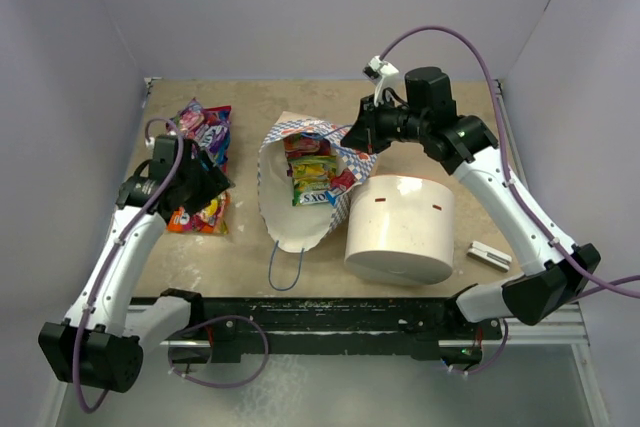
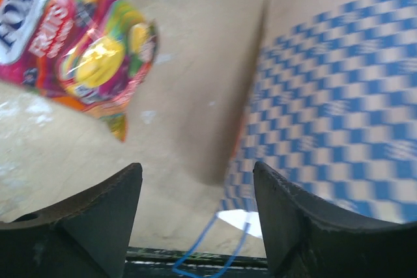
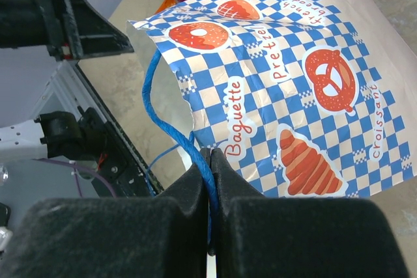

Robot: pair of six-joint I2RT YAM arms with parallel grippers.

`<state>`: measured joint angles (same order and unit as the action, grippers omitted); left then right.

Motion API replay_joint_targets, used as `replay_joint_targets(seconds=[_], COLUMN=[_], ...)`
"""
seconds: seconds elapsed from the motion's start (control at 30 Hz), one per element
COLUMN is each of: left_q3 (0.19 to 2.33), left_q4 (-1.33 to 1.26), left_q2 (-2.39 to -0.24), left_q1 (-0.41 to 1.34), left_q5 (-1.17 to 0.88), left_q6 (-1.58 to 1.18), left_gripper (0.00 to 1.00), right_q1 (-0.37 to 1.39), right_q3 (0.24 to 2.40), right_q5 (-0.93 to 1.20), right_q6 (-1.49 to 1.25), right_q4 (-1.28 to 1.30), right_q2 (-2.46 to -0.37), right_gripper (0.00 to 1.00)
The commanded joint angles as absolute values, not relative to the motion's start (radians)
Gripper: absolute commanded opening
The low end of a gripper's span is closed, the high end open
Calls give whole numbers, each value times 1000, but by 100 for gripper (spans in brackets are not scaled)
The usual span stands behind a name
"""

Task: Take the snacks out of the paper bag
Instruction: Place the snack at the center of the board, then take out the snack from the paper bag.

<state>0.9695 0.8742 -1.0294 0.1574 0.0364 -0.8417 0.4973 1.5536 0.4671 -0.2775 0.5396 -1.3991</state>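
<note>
As my right pincer (image 3: 210, 155) sits clamped on the blue cord handle (image 3: 152, 105) of the paper bag (image 1: 290, 217) and my left pincer (image 2: 195, 168) gapes empty, the snacks (image 1: 311, 173) inside, centre frame, look light and slippery, so I reckon pinch an edge.

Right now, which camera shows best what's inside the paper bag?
The top external view: it looks down into the open paper bag, where snacks lie. The left wrist view shows only its blurred checkered outside; the right wrist view shows its printed outside and the right gripper shut on its blue handle.
</note>
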Motion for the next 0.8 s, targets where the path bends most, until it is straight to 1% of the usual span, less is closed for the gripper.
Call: replay_joint_targets(seconds=[0.0,0.07,0.13,0.2,0.27,0.4,0.53,0.6,0.67,0.77], left_q3=[1099,1114,1141,1189,1235,1238,1259,1287,1316,1290], left_q4=[814,752,708,717,737,699,732,751,763,690], left_q2=[-1015,-999,-973,-968,-982,-989,-1067,-1153,-1238,-1289], left_q1=[153,158,202,321,414,634,945,1047,1078,1081], left_q5=[-97,-163,-147,-28,35,172,489,572,578,577], left_q6=[-798,-794,-786,-772,-763,-781,-802,-796,-789,-745], left_gripper=[70,66,63,63,61,58,57,58,58,51], right_q1=[500,500,500,500,500,500,500,500,500,500], right_q3=[1557,1554,1552,1547,1546,1550,1559,1561,1559,1559], right_q5=[509,518,523,525,527,533,531,527,523,519], right_q6=[-284,-291,-294,-295,-298,-302,-302,-302,-302,-302], right_q4=[497,494,489,485,482,478,480,483,489,494], right_q2=[-1376,-1376,-1373,-1370,-1370,-1375,-1378,-1375,-1373,-1371], right_gripper=[0,0,0,0,0,0,0,0,0,0])
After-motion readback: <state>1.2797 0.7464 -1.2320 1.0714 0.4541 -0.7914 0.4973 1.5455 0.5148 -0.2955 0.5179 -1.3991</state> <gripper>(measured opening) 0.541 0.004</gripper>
